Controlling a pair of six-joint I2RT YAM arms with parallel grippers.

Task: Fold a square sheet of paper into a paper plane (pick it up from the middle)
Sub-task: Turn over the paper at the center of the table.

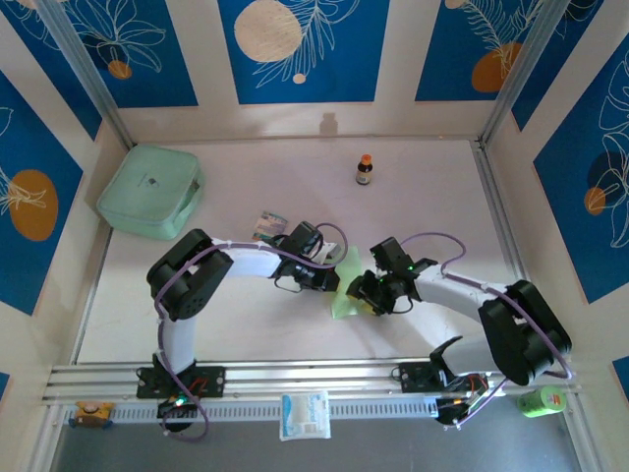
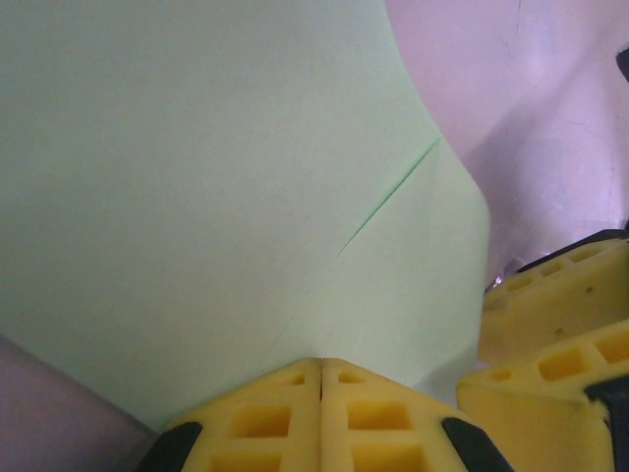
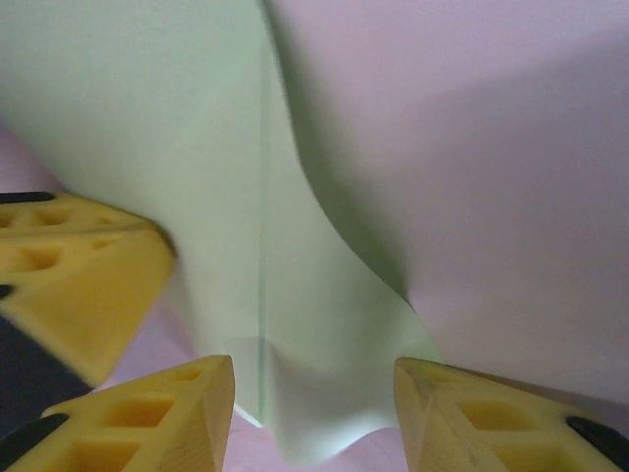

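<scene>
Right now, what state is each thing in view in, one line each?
Square sheet of paper, creased, partly lifted and curled.
Left claw, shut on the sheet's edge.
Right claw, open, straddling the sheet's end.
Mint-green box, closed, lying flat.
Small bottle, upright, capped.
Striped packet, lying flat.

2 arms: left arm (image 1: 192, 280), right arm (image 1: 516, 334).
4 yellow fingers (image 3: 157, 413), 2 per arm.
1 sheet (image 1: 344, 300), lime-green.
1 box (image 1: 149, 190), mint-green.
1 bottle (image 1: 365, 169), orange cap.
1 striped packet (image 1: 268, 226).
1 white packet (image 1: 305, 413), near edge, centre.
1 green round item (image 1: 541, 400), near-right corner.
1 small orange item (image 1: 88, 411), near-left corner.
1 surface (image 1: 423, 216), white.
</scene>
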